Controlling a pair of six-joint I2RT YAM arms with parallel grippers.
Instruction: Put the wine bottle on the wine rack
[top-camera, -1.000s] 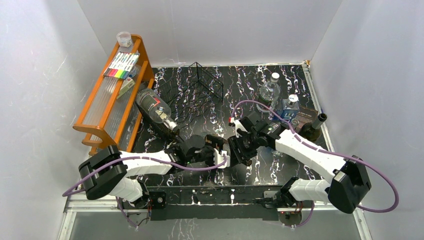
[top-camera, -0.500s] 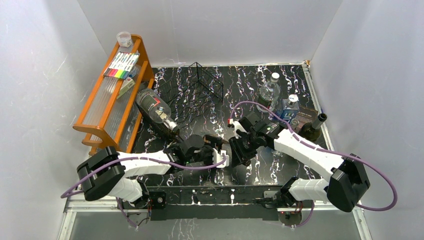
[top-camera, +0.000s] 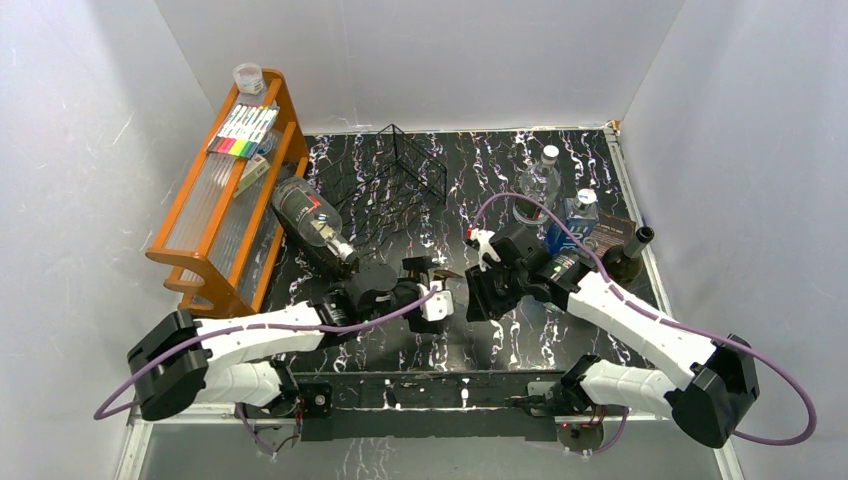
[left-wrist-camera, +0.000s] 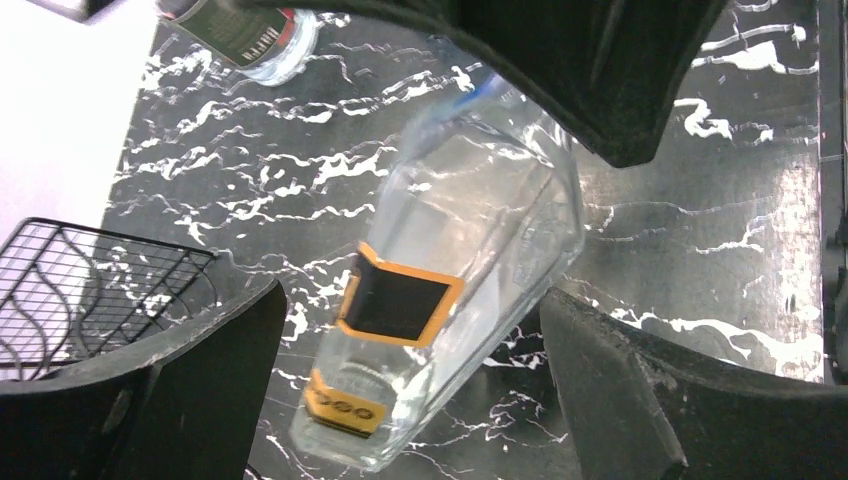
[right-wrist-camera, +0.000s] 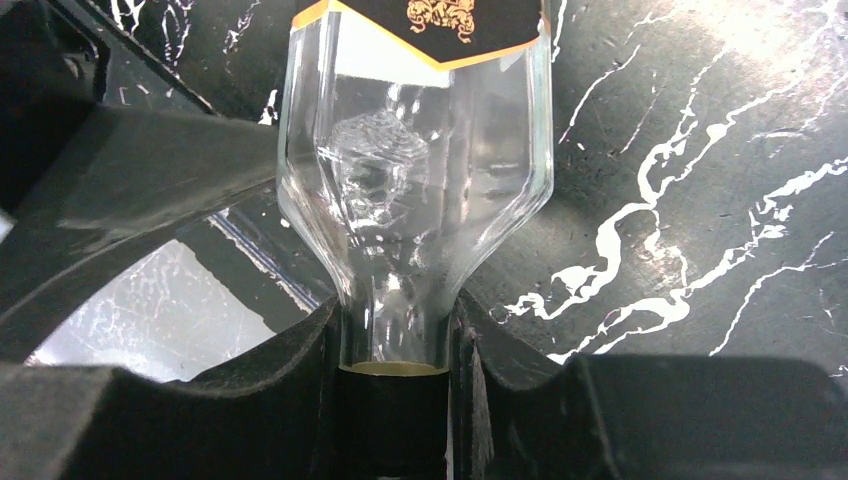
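Note:
The wine bottle (right-wrist-camera: 415, 170) is clear glass with a black, orange-edged label and a black cap. My right gripper (right-wrist-camera: 393, 340) is shut on its neck, just above the cap. In the left wrist view the bottle's body (left-wrist-camera: 470, 230) hangs tilted between the fingers of my left gripper (left-wrist-camera: 410, 390). That gripper is open, with gaps on both sides of the glass. From above, the bottle (top-camera: 450, 280) is mostly hidden between the left gripper (top-camera: 432, 292) and the right gripper (top-camera: 478, 292) at the table's middle front. The wine rack (top-camera: 400, 175), thin black wire, stands at the back centre.
An orange wooden shelf (top-camera: 215, 200) with markers stands at the left. A large dark bottle (top-camera: 310, 225) leans beside it. At the right stand a clear bottle (top-camera: 540, 180), a blue-labelled bottle (top-camera: 578, 215) and a dark bottle (top-camera: 625, 255).
My left gripper has opened and let go of the bottle's body. The right gripper has closed on the neck. Both arms have shifted slightly.

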